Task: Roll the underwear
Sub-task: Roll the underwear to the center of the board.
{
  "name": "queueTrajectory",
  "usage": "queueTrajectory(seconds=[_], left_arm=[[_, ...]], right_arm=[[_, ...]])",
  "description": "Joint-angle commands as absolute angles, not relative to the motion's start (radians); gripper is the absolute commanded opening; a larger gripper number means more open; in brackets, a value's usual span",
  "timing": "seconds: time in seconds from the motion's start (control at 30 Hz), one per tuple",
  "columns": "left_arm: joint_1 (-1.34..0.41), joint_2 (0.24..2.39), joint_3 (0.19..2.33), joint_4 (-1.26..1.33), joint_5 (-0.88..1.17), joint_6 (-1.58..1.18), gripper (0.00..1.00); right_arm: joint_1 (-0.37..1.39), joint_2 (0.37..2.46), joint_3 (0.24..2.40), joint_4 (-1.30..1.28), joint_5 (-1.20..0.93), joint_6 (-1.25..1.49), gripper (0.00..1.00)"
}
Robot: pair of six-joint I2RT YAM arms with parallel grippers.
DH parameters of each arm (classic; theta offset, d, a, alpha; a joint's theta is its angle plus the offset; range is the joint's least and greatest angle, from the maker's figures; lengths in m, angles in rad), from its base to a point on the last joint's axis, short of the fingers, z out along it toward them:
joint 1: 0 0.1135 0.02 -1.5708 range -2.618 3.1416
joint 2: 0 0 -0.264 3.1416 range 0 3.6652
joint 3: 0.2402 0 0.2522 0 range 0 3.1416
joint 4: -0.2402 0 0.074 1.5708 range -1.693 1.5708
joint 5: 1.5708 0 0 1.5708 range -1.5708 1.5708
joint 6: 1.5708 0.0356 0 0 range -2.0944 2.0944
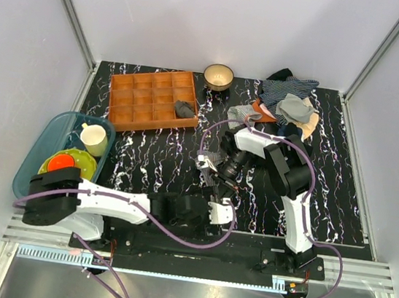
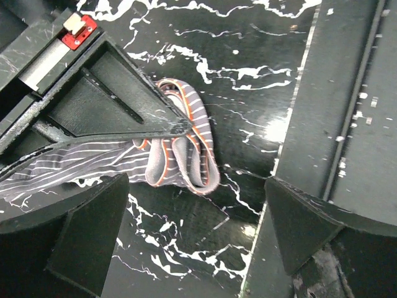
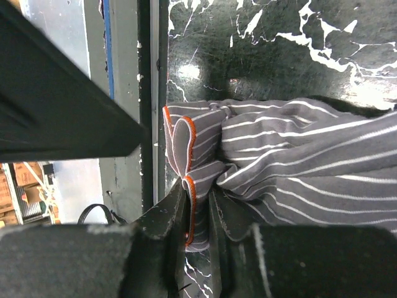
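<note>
The underwear (image 1: 209,160) is a small grey cloth with fine white stripes and an orange-trimmed band, bunched on the black marbled table near its front middle. My right gripper (image 1: 218,173) is shut on its folded edge. In the right wrist view the fingers (image 3: 170,214) pinch the band, and the cloth (image 3: 291,167) spreads to the right. In the left wrist view the looped band (image 2: 186,155) hangs from the right gripper's fingertips. My left gripper (image 2: 195,239) is open and empty, just in front of the underwear, low over the table (image 1: 224,212).
An orange compartment tray (image 1: 139,104) holding a dark grey cloth bundle (image 1: 184,109) stands at the back left. A bowl (image 1: 218,76) and a pile of clothes (image 1: 286,102) are at the back. A blue bin (image 1: 37,153) with dishes is at the left. The table's front rail (image 2: 322,124) is close.
</note>
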State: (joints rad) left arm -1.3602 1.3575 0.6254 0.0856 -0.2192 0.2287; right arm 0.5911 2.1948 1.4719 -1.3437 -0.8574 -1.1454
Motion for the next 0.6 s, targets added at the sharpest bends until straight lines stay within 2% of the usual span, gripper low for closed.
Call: queueTrajectory(seconds=[0.0, 0.17, 0.37, 0.57], left_arm=[[-1.31, 1.422, 0.679, 0.212, -0.226, 0.235, 0.99], [-1.278, 1.512, 0.758, 0.143, -0.203, 0.219, 0.98], [-1.236, 1.58, 0.821, 0.086, -0.137, 0.219, 0.9], [-1.229, 1.624, 0.824, 0.081, -0.135, 0.222, 0.87]], right_arm=[[0.583, 2.21, 1.503, -1.405, -0.888, -1.17, 0.21], [0.581, 2.206, 1.506, -1.404, -0.89, -1.169, 0.21], [0.577, 2.204, 1.509, -1.404, -0.891, -1.163, 0.21], [0.572, 2.214, 1.514, -1.41, -0.891, -1.163, 0.22]])
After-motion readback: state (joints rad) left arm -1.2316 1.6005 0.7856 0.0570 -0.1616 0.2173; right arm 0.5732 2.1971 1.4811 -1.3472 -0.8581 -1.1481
